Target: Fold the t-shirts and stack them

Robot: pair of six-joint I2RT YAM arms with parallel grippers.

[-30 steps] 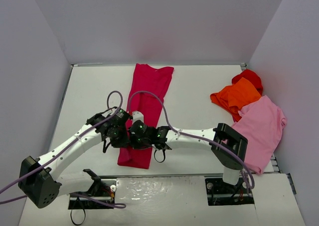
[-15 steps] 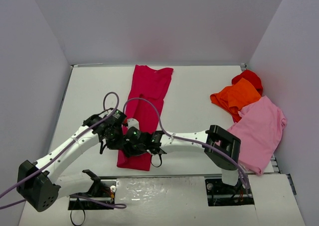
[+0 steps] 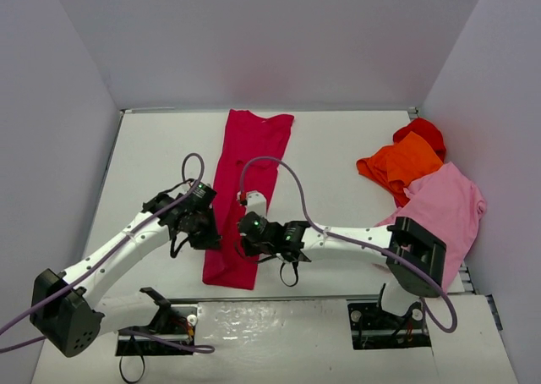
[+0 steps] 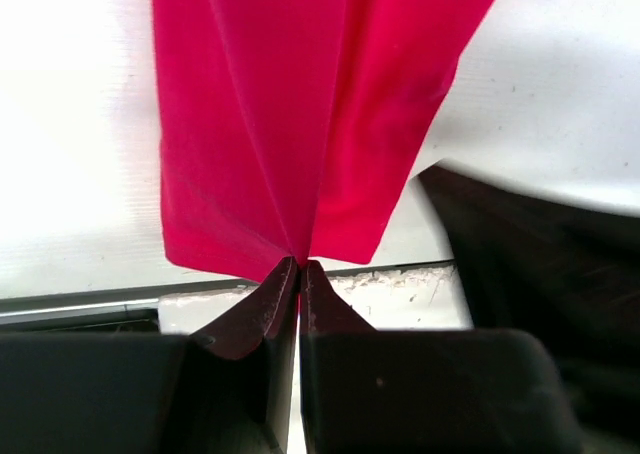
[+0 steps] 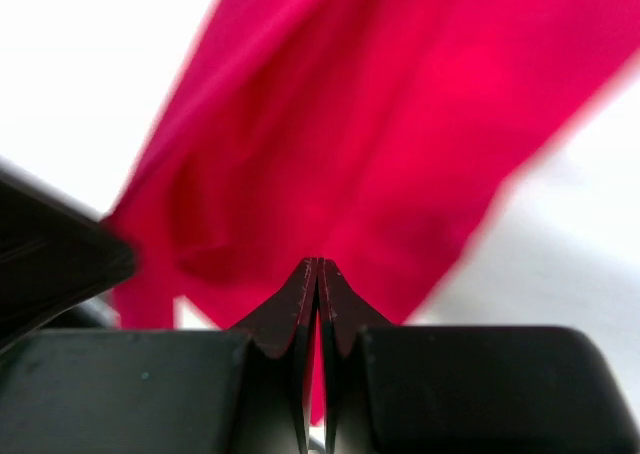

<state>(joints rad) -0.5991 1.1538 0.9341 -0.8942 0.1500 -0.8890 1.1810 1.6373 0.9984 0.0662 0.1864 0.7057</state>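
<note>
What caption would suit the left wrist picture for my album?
Left gripper pinching a fold of the crimson cloth t-shirt over the white table.

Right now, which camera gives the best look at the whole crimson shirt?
Top external. It shows the crimson shirt nearly whole, a long narrow strip on the table. The left wrist view shows only the part pinched by the left gripper; the right wrist view shows a blurred patch at the right gripper.
</note>
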